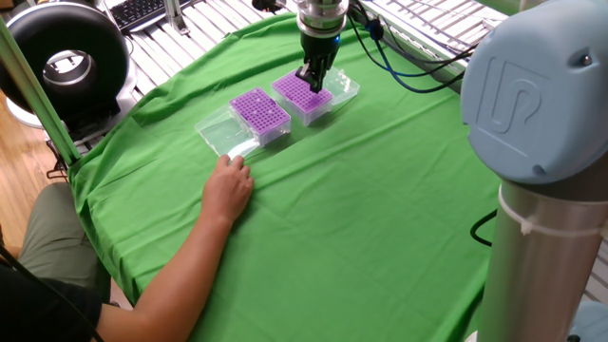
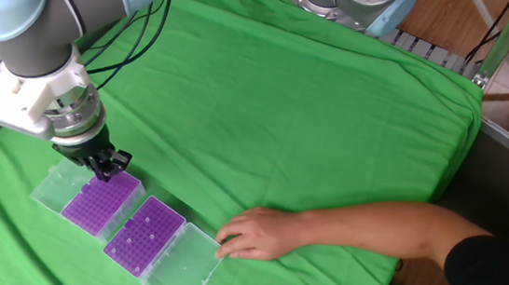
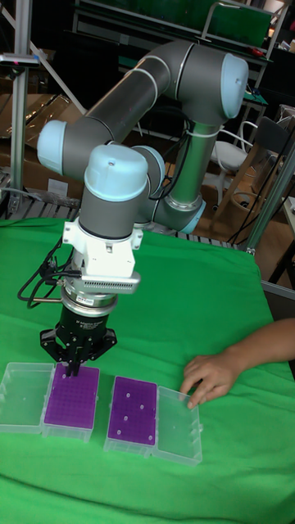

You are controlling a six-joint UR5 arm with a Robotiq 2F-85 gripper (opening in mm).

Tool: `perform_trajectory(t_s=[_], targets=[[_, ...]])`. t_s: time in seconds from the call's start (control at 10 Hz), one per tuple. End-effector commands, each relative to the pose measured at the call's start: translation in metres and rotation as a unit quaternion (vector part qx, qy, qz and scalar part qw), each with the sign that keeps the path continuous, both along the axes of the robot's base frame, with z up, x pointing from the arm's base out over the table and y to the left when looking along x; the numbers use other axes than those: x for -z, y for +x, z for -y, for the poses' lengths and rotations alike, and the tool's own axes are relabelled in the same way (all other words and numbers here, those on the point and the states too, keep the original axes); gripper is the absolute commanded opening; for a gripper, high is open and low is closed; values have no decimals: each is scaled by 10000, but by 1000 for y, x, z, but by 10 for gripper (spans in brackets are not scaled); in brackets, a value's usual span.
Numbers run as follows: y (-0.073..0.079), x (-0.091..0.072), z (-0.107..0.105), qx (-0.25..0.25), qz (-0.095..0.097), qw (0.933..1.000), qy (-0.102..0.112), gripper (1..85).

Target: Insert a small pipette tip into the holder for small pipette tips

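Observation:
Two purple-topped clear boxes lie side by side on the green cloth. The fine-grid holder (image 1: 304,95) (image 2: 101,202) (image 3: 72,399) is the one under my gripper. The neighbouring box (image 1: 259,111) (image 2: 145,235) (image 3: 133,409) has a few white tips in it. My gripper (image 1: 313,84) (image 2: 107,168) (image 3: 75,368) points straight down over the near edge of the fine-grid holder. Its fingers are slightly open just above the purple top. A small pipette tip between them is too small to make out.
A person's hand (image 1: 228,185) (image 2: 254,233) (image 3: 209,377) rests on the cloth, touching the open clear lid (image 2: 181,271) of the second box. The first box's lid (image 3: 20,395) lies open on the other side. Cables (image 1: 408,66) trail behind the arm.

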State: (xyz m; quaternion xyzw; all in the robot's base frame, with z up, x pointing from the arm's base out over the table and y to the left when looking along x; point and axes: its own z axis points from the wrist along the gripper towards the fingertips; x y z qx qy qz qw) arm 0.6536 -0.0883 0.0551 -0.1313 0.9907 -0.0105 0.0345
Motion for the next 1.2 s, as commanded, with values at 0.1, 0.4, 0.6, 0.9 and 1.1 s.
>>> perform_trajectory(t_s=[0.1,0.4,0.6,0.9,1.1], targets=[[0,0,-3,-64,-2,9999,95,187],[-1,0,-9,74,-85,9998,159,190],[-1,-6,-23,349,-262,9988,232,193],[4,-14,-50,779,-436,9958,207,193],[15,-6,-68,963,-262,9949,175,193]])
